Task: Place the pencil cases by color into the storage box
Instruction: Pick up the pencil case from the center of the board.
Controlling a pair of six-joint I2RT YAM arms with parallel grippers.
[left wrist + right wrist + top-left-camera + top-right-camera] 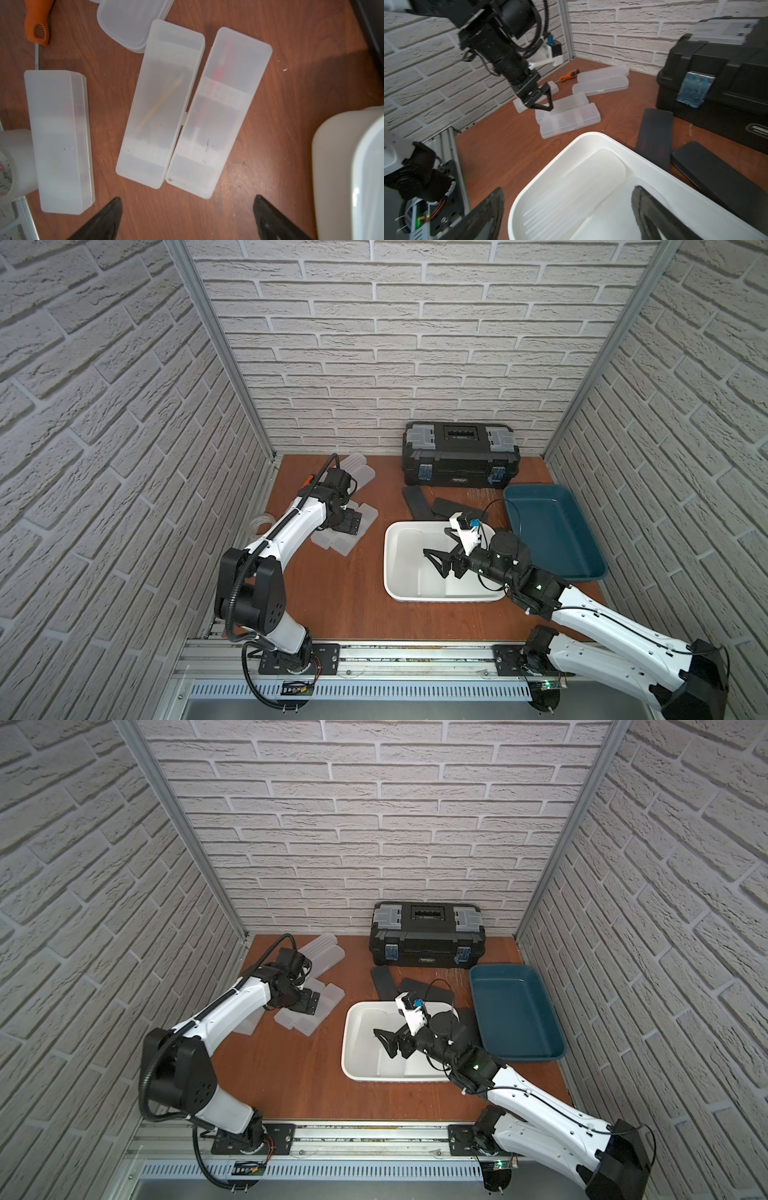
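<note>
In both top views my left gripper [347, 526] hangs over a bunch of frosted cases [365, 512] near the left wall. Its jaws are wide apart and hold nothing. My right gripper [436, 562] sits over the white box [392, 572]. Its jaws are apart too, and it is empty. I can see 2 black cases [417, 502] on the table between the white box and the toolbox [459, 460]. The blue box [552, 531] has nothing in it, and I think black goes there. If I carry a frosted case over now, my 2 arms could bump above the white box.

In the left wrist view, 2 cases lie side by side and touch: the yellow-stick case [160, 108] and the red-pen case [218, 112]. My jaws look wide enough for only 1. If I go straight down, I could shove 1 away. They look smooth, so 1 could slip out and pop open. The screwdriver [36, 25] and the tape roll [8, 166] are close by, and I must not pick those.

In the right wrist view, the sorted cases [571, 182] lie inside the white box. 1 finger is over the inside and the other is outside the rim. If I go lower, a finger could hit the rim and tip the box.
</note>
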